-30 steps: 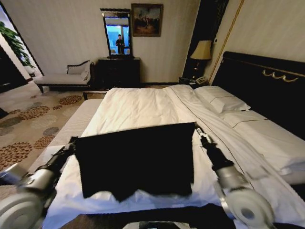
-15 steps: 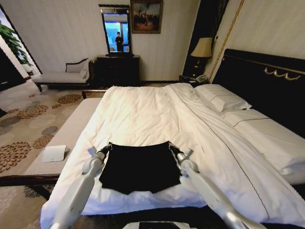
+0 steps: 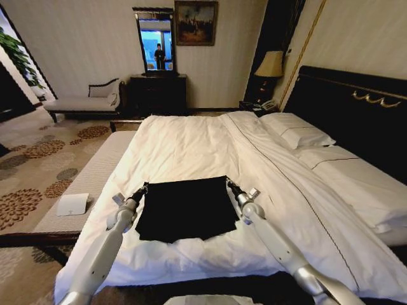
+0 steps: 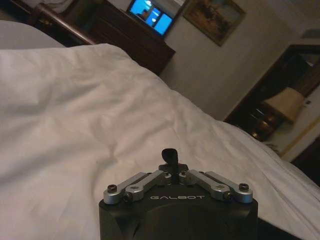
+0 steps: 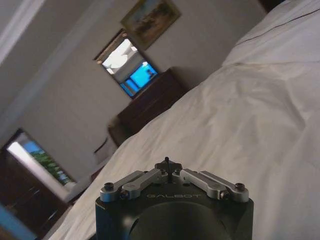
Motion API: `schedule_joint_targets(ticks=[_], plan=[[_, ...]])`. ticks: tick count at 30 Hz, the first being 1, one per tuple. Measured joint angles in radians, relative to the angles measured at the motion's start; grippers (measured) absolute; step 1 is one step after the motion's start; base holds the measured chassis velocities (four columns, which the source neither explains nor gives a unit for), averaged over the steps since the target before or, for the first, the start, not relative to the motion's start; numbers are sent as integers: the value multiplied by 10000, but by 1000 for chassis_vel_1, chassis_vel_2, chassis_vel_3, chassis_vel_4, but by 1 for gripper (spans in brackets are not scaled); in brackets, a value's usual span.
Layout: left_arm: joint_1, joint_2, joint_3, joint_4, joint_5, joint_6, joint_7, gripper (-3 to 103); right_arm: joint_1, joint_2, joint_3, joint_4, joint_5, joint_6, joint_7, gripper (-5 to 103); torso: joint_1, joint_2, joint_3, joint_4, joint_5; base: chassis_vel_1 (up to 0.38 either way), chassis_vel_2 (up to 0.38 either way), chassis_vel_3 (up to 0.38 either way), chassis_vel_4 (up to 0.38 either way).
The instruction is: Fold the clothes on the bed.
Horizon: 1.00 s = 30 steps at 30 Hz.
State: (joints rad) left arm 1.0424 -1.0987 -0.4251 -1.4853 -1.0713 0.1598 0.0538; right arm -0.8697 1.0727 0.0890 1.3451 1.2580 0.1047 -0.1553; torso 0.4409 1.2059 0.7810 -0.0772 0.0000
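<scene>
Lower centre of the head view — left gripper [image 3: 144,188] and right gripper [image 3: 229,184], jaws pinched shut, each hold a far corner of the T-shirt [image 3: 187,208] on the bed [image 3: 184,149].

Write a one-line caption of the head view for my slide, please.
Left gripper and right gripper pinch the far corners of the black T-shirt on the white bed.

Both arms stretched forward and low, angled inward. Left gripper [image 3: 144,187] fingers pinched together at the tip; right gripper [image 3: 229,183] same, fingers closed. Wrists level, elbows near straight.
</scene>
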Motion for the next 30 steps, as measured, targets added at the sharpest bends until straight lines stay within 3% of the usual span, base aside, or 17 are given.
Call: schedule_joint_targets(ticks=[7,18,30], plan=[[1325,35,-221,-721,405,-333,273,1,-763,-307,25,-17,-379,280,-666,0,0,0,0,2,2,0,0,0,0],[2571,16,-570,-1619,783,-601,262,1,-2474,-746,539,1453,-790,587,-453,0,1,1,0,0,1,0,0,0,0],[4184,439,-865,-2181,1596,-1313,929,1,-4686,-1228,1147,2475,-1397,1126,-517,0,2,-1,1,2,-1,0,0,0,0]])
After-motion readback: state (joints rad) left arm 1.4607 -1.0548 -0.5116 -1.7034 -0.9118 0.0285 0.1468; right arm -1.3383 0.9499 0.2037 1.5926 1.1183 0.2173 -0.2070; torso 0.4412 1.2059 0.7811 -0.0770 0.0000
